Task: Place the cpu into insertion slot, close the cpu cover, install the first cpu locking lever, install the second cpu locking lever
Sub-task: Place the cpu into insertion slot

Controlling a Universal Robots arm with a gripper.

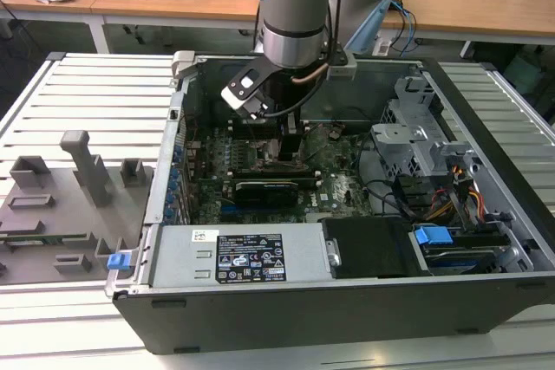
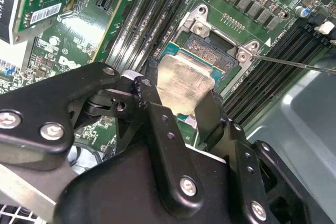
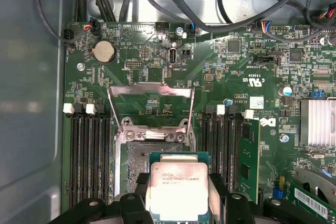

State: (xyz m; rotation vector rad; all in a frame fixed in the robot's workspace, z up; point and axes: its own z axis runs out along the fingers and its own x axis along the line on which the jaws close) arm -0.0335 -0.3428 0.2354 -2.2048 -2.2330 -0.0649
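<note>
My gripper (image 2: 184, 100) is shut on the cpu (image 2: 184, 80), a flat square chip with a dull silver top, its black fingers (image 2: 160, 124) pressing on two opposite edges. In the first wrist view the cpu (image 3: 178, 190) hangs just above the open insertion slot (image 3: 142, 153), overlapping one side of it. The slot's bare contact field (image 2: 210, 51) also shows beyond the chip in the second wrist view. The cpu cover (image 3: 149, 88), a thin silvery frame, stands swung open past the slot. In the exterior view the gripper (image 1: 290, 140) reaches down into the computer case over the motherboard.
Black memory slots (image 3: 89, 156) flank the socket on both sides. A thin wire lever (image 2: 294, 62) juts out beside the socket. Cables (image 3: 210, 3) run along the case wall. A drive cage (image 1: 416, 140) and a power supply (image 1: 238, 257) fill the case around the board.
</note>
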